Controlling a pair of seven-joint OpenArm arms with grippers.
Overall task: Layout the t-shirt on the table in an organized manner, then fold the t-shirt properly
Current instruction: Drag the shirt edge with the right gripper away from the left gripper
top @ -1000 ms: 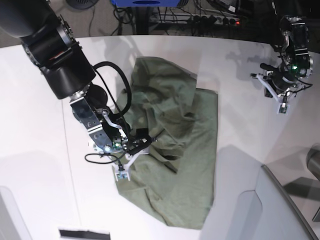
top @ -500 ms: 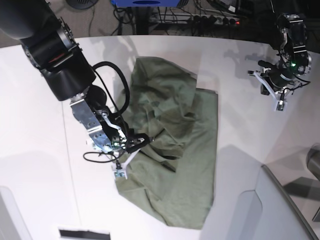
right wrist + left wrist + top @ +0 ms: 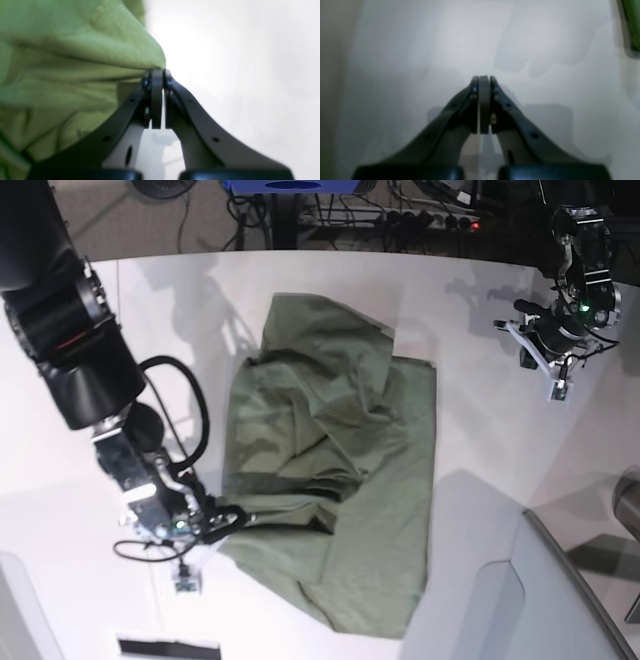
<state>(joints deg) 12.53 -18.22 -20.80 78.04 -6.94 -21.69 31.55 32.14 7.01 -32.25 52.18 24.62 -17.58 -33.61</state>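
T-shirt (image 3: 340, 470) edge pinched in closed right hand (image 3: 157, 72); closed empty left hand (image 3: 556, 385) well apart

Robotics lab; white table (image 3: 330, 275); tangled floor cables (image 3: 210, 220); power strip (image 3: 440, 220).

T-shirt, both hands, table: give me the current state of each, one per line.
T-shirt: crumpled and bunched on the table, not laid flat; one edge pinched.
Right hand: shut on the t-shirt's edge.
Left hand: shut, holding nothing, over bare table away from the shirt.
Table: white, the shirt lying on it.
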